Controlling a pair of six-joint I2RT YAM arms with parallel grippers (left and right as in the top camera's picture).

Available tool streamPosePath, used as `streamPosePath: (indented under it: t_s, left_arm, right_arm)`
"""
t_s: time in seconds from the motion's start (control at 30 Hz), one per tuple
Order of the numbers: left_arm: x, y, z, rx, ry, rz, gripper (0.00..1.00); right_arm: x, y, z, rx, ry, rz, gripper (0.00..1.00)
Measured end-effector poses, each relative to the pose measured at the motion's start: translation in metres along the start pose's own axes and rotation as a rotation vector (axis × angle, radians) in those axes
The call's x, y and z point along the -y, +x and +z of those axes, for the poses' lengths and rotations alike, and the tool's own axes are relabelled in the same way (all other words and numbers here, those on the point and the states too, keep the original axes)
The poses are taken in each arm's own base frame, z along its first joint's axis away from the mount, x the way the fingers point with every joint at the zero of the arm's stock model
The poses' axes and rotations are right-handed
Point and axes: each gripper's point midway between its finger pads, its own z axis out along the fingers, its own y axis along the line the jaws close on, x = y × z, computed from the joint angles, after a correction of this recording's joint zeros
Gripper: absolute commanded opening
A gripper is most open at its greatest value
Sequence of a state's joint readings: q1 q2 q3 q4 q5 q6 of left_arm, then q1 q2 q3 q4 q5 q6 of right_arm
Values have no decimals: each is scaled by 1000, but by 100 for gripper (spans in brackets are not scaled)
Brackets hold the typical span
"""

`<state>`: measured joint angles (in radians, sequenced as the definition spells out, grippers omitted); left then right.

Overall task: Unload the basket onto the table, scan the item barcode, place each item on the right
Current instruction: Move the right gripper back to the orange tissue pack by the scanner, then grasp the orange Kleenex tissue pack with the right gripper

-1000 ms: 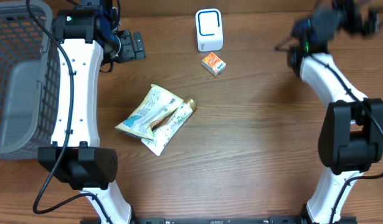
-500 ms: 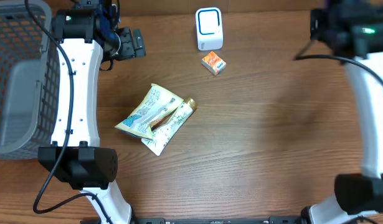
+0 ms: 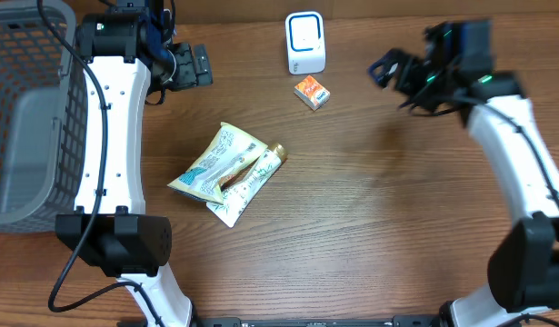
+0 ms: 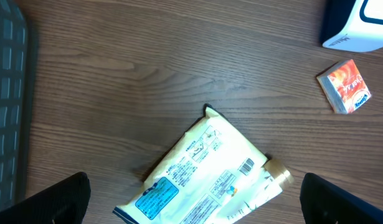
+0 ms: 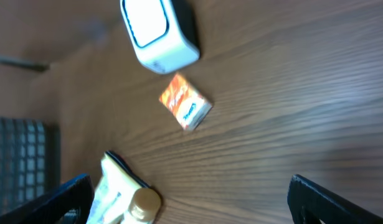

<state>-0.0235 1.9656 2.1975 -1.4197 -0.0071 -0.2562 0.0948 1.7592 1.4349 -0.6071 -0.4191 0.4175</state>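
Neither gripper holds anything. The right gripper [image 3: 389,73] hangs above the far right part of the brown wooden tabletop [image 3: 379,218] with its jaws spread wide. The left gripper [image 3: 195,65], equally wide, sits at the far left, near the grey plastic mesh basket [image 3: 24,54].

The small orange cardboard box [image 3: 312,94] lies flat on the tabletop just on the near side of the white box-shaped barcode scanner with a blue-edged window [image 3: 305,43], close to it but not touching. Well apart, toward the near left, lies a cream and blue printed foil pouch [image 3: 220,163], seemingly overlapping a tube with a brown cap. A barcode shows on its upper face in the left wrist view.

The step in hand looks like the approach, with no item picked up yet. The orange box is nearest the right gripper and sits mid-frame in the right wrist view, so it is the likely target. The next move calls for the right gripper to travel left and down over the box, straddle two opposite sides, close and lift. It then has to turn the barcode face toward the scanner window. Where the box carries its barcode cannot be told.
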Motion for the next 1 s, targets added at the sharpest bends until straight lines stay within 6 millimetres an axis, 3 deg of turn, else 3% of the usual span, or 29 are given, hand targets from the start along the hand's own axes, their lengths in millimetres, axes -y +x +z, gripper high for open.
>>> streamPosePath:
  t_s: [0.13,0.37,0.43,0.67,1.0]
  left_arm:
    - [-1,3,0,-12,-3,0,100]
    - [-1,4,0,-16,-5,1,100]
    - [-1,4,0,-16,-5,1,100]
    - [-1,4,0,-16,-5,1,100]
    - [0,1,0,-4,-2,0,100]
  right_arm:
    - [-2,37,41,-60,46,-117,100]
    - [-51,62,89,-15,36,-570,100]
    - [-53,65,104,-4,29,-622,100]
    - [-20,49,152,75,105,-681,100]
    - [-23,32,157,158,117,-710,98]
